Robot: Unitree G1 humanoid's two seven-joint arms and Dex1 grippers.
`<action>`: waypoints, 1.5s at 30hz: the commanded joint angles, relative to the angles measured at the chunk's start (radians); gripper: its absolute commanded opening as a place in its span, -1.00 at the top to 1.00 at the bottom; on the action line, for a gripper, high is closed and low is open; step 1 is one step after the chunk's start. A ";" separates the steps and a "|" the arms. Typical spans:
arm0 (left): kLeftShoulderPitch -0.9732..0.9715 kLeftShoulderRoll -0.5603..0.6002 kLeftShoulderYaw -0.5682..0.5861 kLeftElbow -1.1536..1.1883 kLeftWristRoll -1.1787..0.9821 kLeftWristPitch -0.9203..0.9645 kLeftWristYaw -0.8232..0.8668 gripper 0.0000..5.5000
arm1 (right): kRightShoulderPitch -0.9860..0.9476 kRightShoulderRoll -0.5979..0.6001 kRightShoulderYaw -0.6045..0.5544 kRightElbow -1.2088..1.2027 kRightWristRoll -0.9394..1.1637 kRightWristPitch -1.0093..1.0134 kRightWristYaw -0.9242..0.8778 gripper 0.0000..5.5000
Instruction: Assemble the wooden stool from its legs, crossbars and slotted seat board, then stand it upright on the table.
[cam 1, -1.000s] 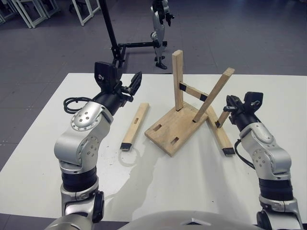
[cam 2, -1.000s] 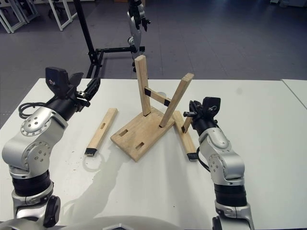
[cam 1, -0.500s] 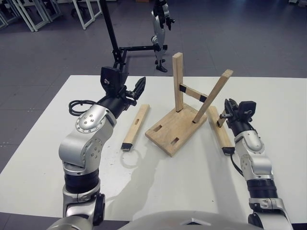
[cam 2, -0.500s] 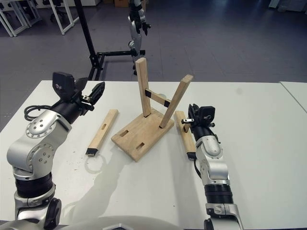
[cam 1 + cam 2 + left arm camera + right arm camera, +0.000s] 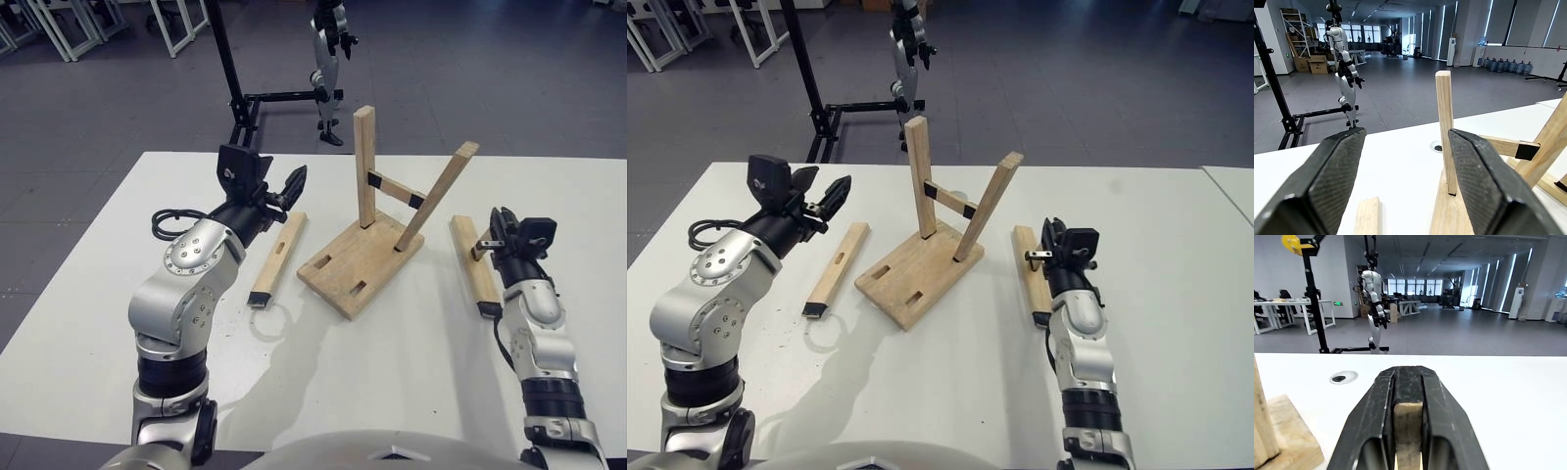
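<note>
One seat board (image 5: 355,262) is lying flat near the middle of the white table (image 5: 118,294), one corner pointing at the near edge. Four legs are showing. Two are standing in the half of the board nearer the far edge: an upright leg (image 5: 364,166) and a tilted leg (image 5: 438,194) that is leaning toward the right edge. One crossbar (image 5: 396,189) with dark ends is bridging these two above the board. Two empty slots (image 5: 340,275) are facing up in the half of the board nearer the near edge.

A third leg (image 5: 276,255) is lying flat just beside the board, on the side toward the left edge. It is running from far to near, with a slot in its middle and a dark cap on its near end. A fourth leg (image 5: 473,264) is lying flat between the board and the right edge, apart from the board, also dark-capped at its near end.

A second crossbar (image 5: 1408,420) is jutting up from the fourth leg's upper face. The right gripper (image 5: 493,233) is pinching its end between pressed-in fingers. The left gripper (image 5: 284,184) is hovering above the far end of the third leg, fingers partly open and touching nothing.

Beyond the far edge, a black stand (image 5: 235,88) is carrying another robot (image 5: 326,44).
</note>
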State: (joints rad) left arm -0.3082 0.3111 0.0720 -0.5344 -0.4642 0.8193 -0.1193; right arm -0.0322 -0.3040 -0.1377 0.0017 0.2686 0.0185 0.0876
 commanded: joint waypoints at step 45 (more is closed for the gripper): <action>0.009 -0.016 -0.021 0.001 0.058 0.000 -0.034 -0.13 | -0.235 0.050 -0.036 -0.079 -0.083 0.610 -0.142 0.33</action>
State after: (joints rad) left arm -0.2790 0.2837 0.0534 -0.5467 -0.4097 0.8159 -0.1326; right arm -0.5029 -0.3199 -0.2371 -0.2459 0.2254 0.6230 -0.0783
